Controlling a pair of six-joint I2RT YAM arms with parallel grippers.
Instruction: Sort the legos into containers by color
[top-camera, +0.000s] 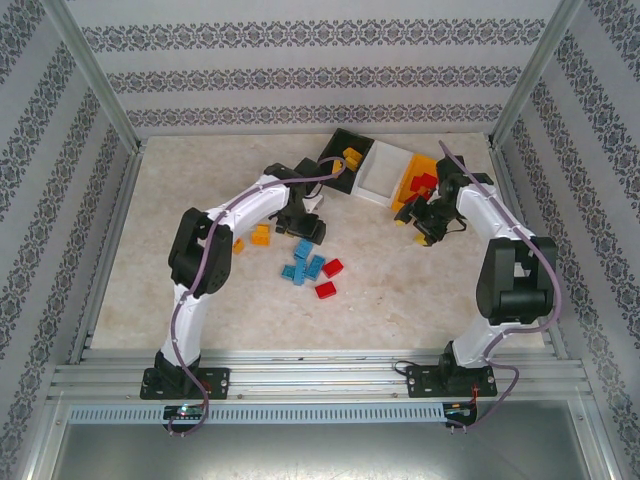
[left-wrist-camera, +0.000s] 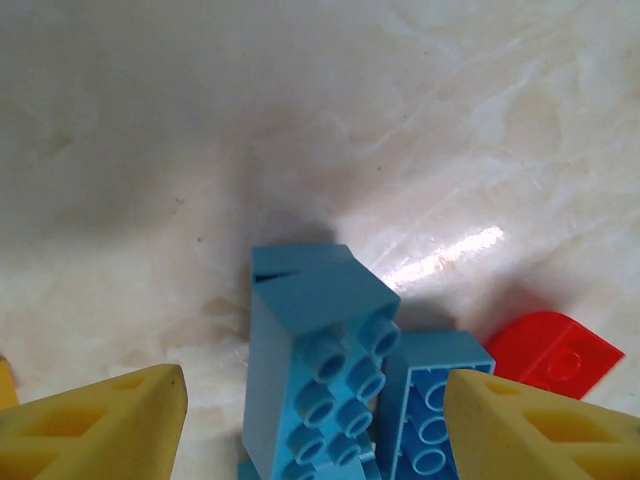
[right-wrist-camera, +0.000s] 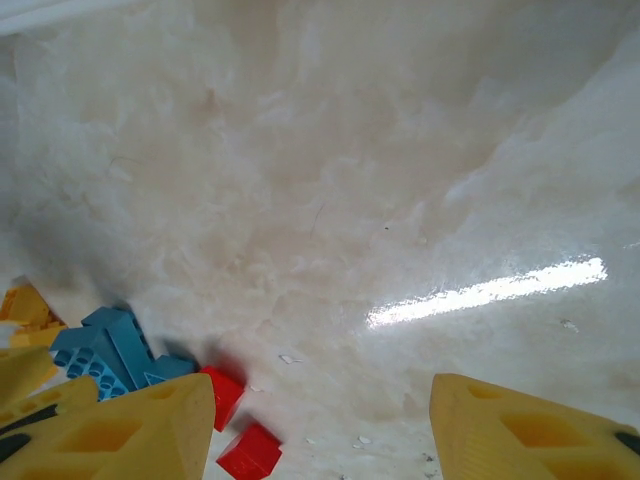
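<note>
Left hand open, fingers either side of an upright blue brick on the table. Right hand open over bare table. Other bricks lie loose near the bins.

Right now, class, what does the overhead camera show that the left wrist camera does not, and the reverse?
Overhead extras: the black bin, white bin and orange bin. Left wrist extras: the studs on a blue brick, close up between yellow fingertips. Shared: blue bricks, a red brick and the table.
</note>
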